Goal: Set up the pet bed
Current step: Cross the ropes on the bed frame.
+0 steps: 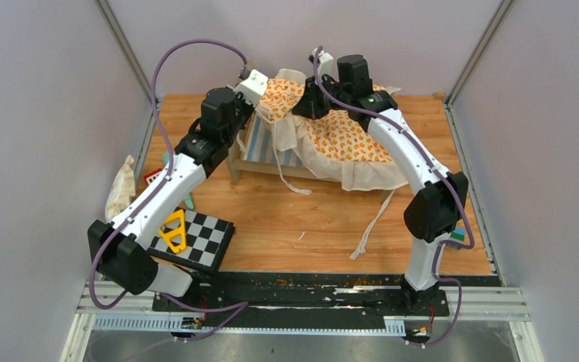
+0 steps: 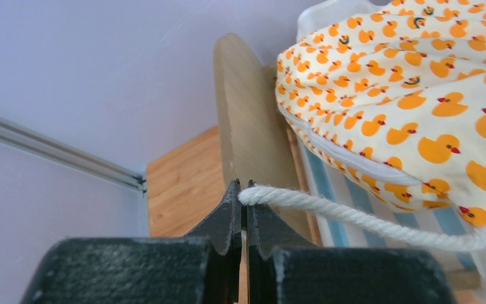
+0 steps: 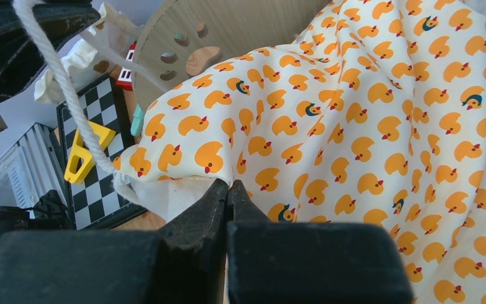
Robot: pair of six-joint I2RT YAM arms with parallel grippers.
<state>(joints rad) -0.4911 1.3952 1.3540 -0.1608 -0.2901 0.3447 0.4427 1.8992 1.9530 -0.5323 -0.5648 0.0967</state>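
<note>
The pet bed (image 1: 262, 147) stands at the back middle of the table, its blue-white striped base showing at the left end. The orange duck-print cushion (image 1: 343, 132) lies crumpled over it and hangs off the front. My left gripper (image 2: 243, 190) is shut on the end of a white rope tie (image 2: 354, 218), beside the bed's rounded wooden end board (image 2: 250, 120). In the top view it (image 1: 258, 105) sits at the bed's left end. My right gripper (image 3: 230, 185) is shut on a fold of the cushion (image 3: 367, 114), near the paw-print end board (image 3: 190, 44).
A black-white checkered board (image 1: 200, 237) with a yellow triangle (image 1: 173, 230) lies front left. A small white pillow (image 1: 121, 188) leans at the left wall. Loose cushion ties (image 1: 373, 222) trail over the wood table toward the front.
</note>
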